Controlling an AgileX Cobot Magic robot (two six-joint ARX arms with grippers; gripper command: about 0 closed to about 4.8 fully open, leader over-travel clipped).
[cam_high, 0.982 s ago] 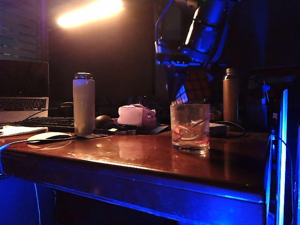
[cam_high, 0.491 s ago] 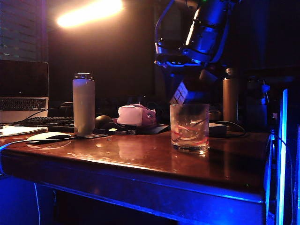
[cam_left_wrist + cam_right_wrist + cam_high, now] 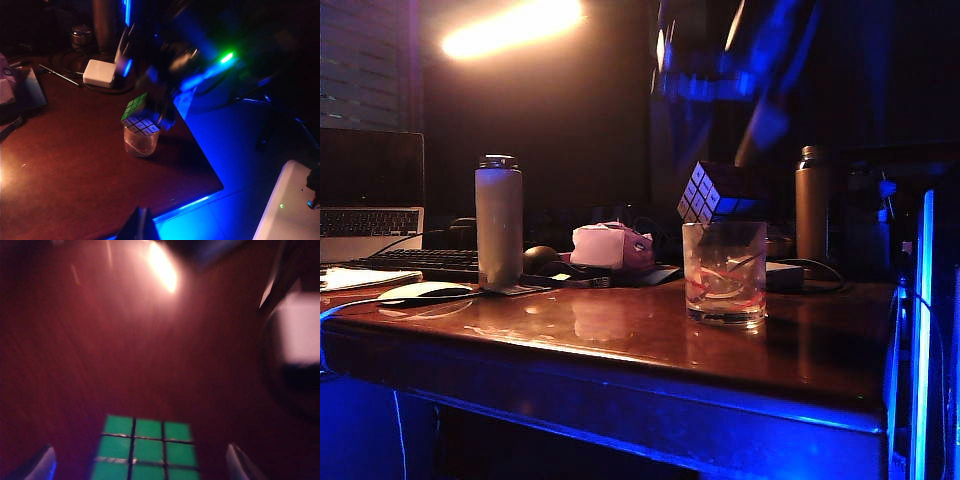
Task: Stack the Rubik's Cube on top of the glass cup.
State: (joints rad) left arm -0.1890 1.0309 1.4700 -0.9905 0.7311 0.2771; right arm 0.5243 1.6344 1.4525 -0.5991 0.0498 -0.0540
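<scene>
Dark polished table (image 3: 620, 330) | Rubik's Cube (image 3: 715, 192), rigid, slick-sided, tilted on glass cup (image 3: 725, 272) rim, centre-right; regrip opposite flat faces | right gripper (image 3: 140, 465) blurred above, jaws wide, empty | left gripper (image 3: 140, 225) lower edge, state indiscernible

Dark glossy arm casing (image 3: 740, 60) lit blue, green indicator light (image 3: 227, 57), pale tool fingertips (image 3: 40, 462)

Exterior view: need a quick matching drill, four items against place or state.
1. Rubik's Cube with coloured stickers
2. clear glass cup with reddish streaks
3. tall pale cylindrical bottle
4. right gripper

a. standing left of the pink bundle
b. open, blurred above the cube
c. tilted on the cup's rim
d. upright on the table, under the cube

1-c, 2-d, 3-a, 4-b
</scene>
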